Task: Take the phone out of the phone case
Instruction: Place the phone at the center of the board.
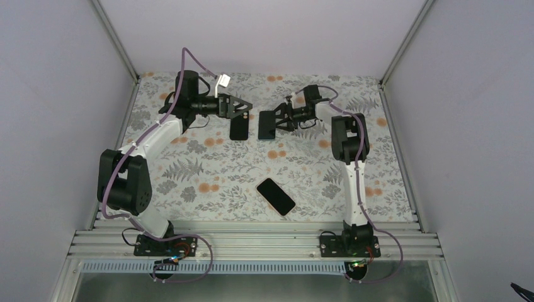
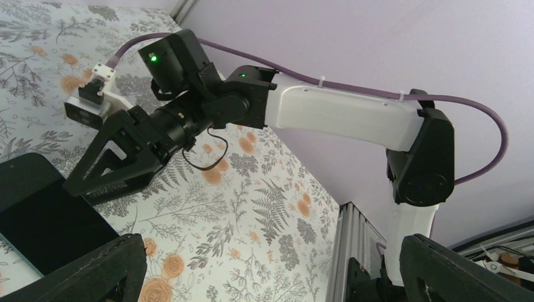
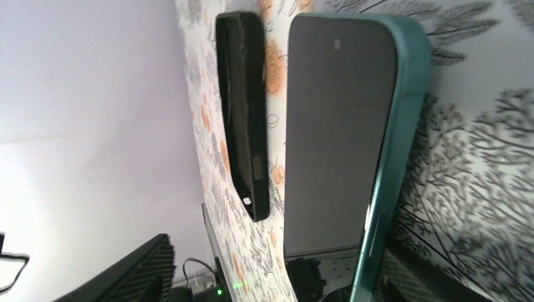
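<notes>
The teal-edged phone with a dark screen is out of its case and reaches in between my right gripper's jaws, close against the right-hand finger. The other finger stands well off the screen, so this gripper is open. In the top view the phone lies at the back centre, at the right gripper's tip. The black phone case lies just to its left, apart from it. My left gripper hovers over the case, open and empty.
A second black phone with a pale rim lies on the floral table, nearer the front. The left wrist view shows the right arm and the right gripper at the phone's edge. Walls enclose three sides.
</notes>
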`<state>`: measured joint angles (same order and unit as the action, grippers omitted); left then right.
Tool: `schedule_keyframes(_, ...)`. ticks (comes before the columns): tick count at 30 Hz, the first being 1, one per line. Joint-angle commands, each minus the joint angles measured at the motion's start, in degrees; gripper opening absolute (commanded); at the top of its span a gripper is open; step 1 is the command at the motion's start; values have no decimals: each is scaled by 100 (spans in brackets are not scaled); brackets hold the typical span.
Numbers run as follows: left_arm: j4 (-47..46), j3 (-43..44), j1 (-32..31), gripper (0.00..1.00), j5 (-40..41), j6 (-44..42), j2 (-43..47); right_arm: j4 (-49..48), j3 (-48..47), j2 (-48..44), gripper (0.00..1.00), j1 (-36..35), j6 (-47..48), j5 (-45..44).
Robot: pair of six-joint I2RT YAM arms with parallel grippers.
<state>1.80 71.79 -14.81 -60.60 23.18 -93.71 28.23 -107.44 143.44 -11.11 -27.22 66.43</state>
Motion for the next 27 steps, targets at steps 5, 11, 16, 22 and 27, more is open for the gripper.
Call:
schedule_keyframes(5, -40, 35, -6, 100, 132, -164, 159, 390, -55, -383, 89, 37, 43, -710)
schedule_keyframes(11, -6, -13, 4, 100, 238, -239, 254, 353, 146, -502, 99, -12, -168, -611)
schedule_keyframes(16, 83, -7, 28, 100, 371, -330, 294, 350, 132, -694, 99, -6, -155, -789)
schedule_keyframes(22, 310, 31, 88, 100, 559, -560, 499, 423, 180, -1048, 99, 56, 55, -1046)
schedule_keyframes(27, 540, -78, 174, 100, 809, -936, 828, 565, 216, -1512, 99, 138, 400, -1410)
